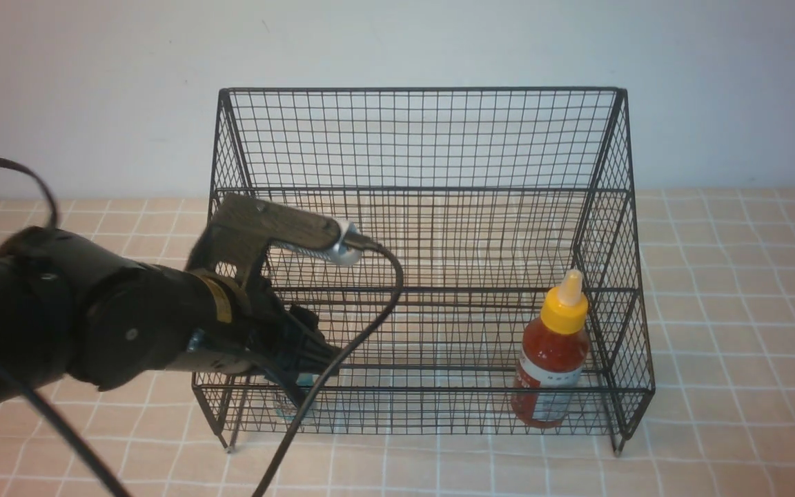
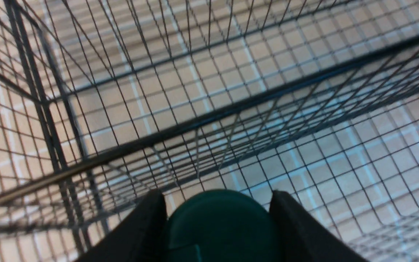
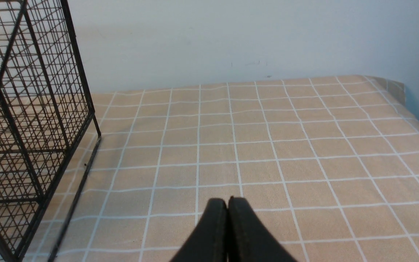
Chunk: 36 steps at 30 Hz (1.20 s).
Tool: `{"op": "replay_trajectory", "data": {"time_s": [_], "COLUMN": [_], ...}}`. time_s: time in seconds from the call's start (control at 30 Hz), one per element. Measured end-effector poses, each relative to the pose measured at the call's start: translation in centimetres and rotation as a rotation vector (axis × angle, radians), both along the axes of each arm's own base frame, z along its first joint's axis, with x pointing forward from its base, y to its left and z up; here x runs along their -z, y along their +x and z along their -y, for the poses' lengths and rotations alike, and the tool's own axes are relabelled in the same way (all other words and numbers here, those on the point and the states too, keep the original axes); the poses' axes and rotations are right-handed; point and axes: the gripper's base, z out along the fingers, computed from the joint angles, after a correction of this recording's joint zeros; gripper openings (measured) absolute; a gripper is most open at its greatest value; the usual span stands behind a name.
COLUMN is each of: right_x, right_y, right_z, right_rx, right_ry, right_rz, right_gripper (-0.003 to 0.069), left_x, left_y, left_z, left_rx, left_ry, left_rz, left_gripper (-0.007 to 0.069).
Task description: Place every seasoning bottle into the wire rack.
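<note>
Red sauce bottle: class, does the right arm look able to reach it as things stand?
Probably yes, from above: the red sauce bottle stands in the wire rack, open-topped; the shut right gripper would need opening.

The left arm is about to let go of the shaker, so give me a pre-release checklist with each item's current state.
1. Left claw closed on the shaker's green cap: ok, fingers sit on both sides of it.
2. Shaker inside the wire rack: ok, the claw reaches into the front tier on the robot's left.
3. Shaker base resting on the rack floor: cannot tell, the arm and mesh hide it.
4. Shaker upright: cannot tell, only its cap and a sliver of label show.
5. Red sauce bottle already placed: ok, standing in the front tier on the robot's right, far from the shaker.
6. Right claw out of the way: ok, shut, empty, outside the rack.
</note>
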Motion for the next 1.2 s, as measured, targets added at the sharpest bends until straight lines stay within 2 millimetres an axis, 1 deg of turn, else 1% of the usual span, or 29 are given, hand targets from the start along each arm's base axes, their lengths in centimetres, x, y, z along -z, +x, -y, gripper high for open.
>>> {"op": "replay_trajectory", "data": {"time_s": [0.1, 0.17, 0.2, 0.27, 0.33, 0.37, 0.43, 0.47, 0.57, 0.6, 0.63, 0.67, 0.73, 0.77, 0.8, 0.83, 0.87, 0.93, 0.97, 1.0, 1.03, 1.07, 1.1, 1.13, 1.2], "right_x": [0.0, 0.0, 0.0, 0.0, 0.0, 0.0, 0.0, 0.0, 0.0, 0.0, 0.0, 0.0, 0.0, 0.0, 0.0, 0.0, 0.0, 0.0, 0.0, 0.0, 0.0, 0.0, 0.0, 0.0, 0.0], "right_y": [0.0, 0.0, 0.0, 0.0, 0.0, 0.0, 0.0, 0.0, 0.0, 0.0, 0.0, 0.0, 0.0, 0.0, 0.0, 0.0, 0.0, 0.0, 0.0, 0.0, 0.0, 0.0, 0.0, 0.0, 0.0], "right_z": [0.0, 0.0, 0.0, 0.0, 0.0, 0.0, 0.0, 0.0, 0.0, 0.0, 0.0, 0.0, 0.0, 0.0, 0.0, 0.0, 0.0, 0.0, 0.0, 0.0, 0.0, 0.0, 0.0, 0.0, 0.0], "right_rx": [0.000, 0.000, 0.000, 0.000, 0.000, 0.000, 0.000, 0.000, 0.000, 0.000, 0.000, 0.000, 0.000, 0.000, 0.000, 0.000, 0.000, 0.000, 0.000, 0.000, 0.000, 0.000, 0.000, 0.000, 0.000], "right_ry": [0.000, 0.001, 0.001, 0.001, 0.000, 0.000, 0.000, 0.000, 0.000, 0.000, 0.000, 0.000, 0.000, 0.000, 0.000, 0.000, 0.000, 0.000, 0.000, 0.000, 0.000, 0.000, 0.000, 0.000, 0.000], "right_rz": [0.000, 0.000, 0.000, 0.000, 0.000, 0.000, 0.000, 0.000, 0.000, 0.000, 0.000, 0.000, 0.000, 0.000, 0.000, 0.000, 0.000, 0.000, 0.000, 0.000, 0.000, 0.000, 0.000, 0.000, 0.000], "right_gripper": [-0.0013, -0.0013, -0.0013, -0.0013, -0.0013, -0.0013, -0.0013, -0.0013, -0.0013, -0.0013, -0.0013, -0.0013, -0.0013, -0.0013, -0.0013, -0.0013, -0.0013, -0.0013, -0.0013, -0.0013, -0.0013, -0.0013, -0.0013, -0.0013, -0.0013], "left_x": [0.1, 0.0, 0.0, 0.0, -0.9, -1.0, -2.0, -3.1, -5.9, -6.4, -8.4, -9.6, -12.1, -13.2, -13.6, -14.5, -14.5, -15.7, -16.1, -16.6, -17.0, -17.3, -17.3, -17.6, -18.1], "left_y": [0.0, 0.0, 0.0, -0.3, -0.7, -0.8, -1.2, -1.6, -2.6, -2.8, -3.8, -4.5, -6.5, -7.8, -8.4, -9.5, -9.5, -11.5, -12.1, -13.3, -14.3, -16.1, -16.0, -17.4, -18.8], "left_z": [0.0, 0.0, 0.0, -0.2, -0.4, -0.4, -0.7, -0.9, -1.6, -1.8, -2.4, -2.8, -4.0, -4.7, -5.0, -5.7, -5.7, -6.7, -7.1, -7.8, -8.3, -9.3, -9.3, -10.0, -10.8], "left_rx": [0.000, 0.000, 0.000, -0.001, -0.001, -0.001, -0.001, 0.001, 0.002, 0.001, -0.004, -0.007, -0.014, -0.017, -0.018, -0.020, -0.020, -0.020, -0.020, -0.020, -0.019, -0.020, -0.020, -0.021, -0.022], "left_ry": [0.001, 0.002, 0.004, 0.013, 0.005, 0.005, -0.007, -0.010, -0.017, -0.017, -0.020, -0.022, -0.030, -0.041, -0.049, -0.068, -0.068, -0.111, -0.127, -0.160, -0.185, -0.218, -0.217, -0.241, -0.268], "left_rz": [-0.001, -0.003, -0.006, -0.021, -0.006, -0.005, 0.019, 0.040, 0.085, 0.088, 0.098, 0.103, 0.119, 0.139, 0.153, 0.186, 0.186, 0.263, 0.291, 0.348, 0.393, 0.451, 0.449, 0.493, 0.540], "left_gripper": [0.0322, 0.0353, 0.0374, 0.0440, 0.0496, 0.0500, 0.0520, 0.0527, 0.0518, 0.0512, 0.0472, 0.0435, 0.0306, 0.0225, 0.0183, 0.0113, 0.0113, 0.0039, 0.0025, 0.0009, 0.0001, -0.0006, -0.0006, -0.0007, -0.0007]}}
